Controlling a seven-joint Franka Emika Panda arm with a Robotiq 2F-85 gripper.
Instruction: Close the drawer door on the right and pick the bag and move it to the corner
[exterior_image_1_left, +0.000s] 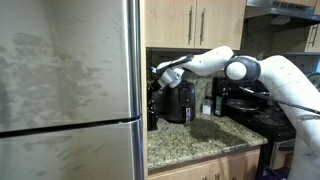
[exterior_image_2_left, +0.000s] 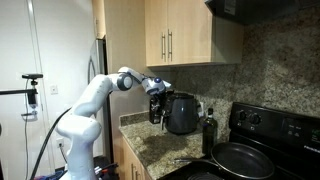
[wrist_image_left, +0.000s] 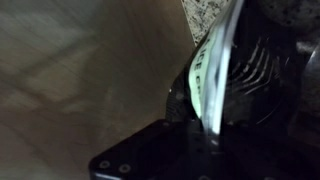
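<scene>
Right-hand cabinet door sits flush with its neighbour in both exterior views. It looks closed, so that step reads as done.

- Black bag stands upright on the granite table. It is wedged between the fridge side and the air fryer, just beside both.
- Gripper is over the bag's top edge, with the arm stretched across above the counter. That reach from above probably avoids knocking the air fryer.
- In the wrist view the bag's thin lettered edge runs straight in toward the gripper body, which suggests it lies between the jaws. The picture is dark, but the jaws have pinched it.
- The corner by the fridge lies behind the bag and is mostly hidden.

Judgement: the bag phase is in hand. Taking the top seam suits a floppy pouch, but it may swing or sag when lifted, and there is little room on either side.
</scene>
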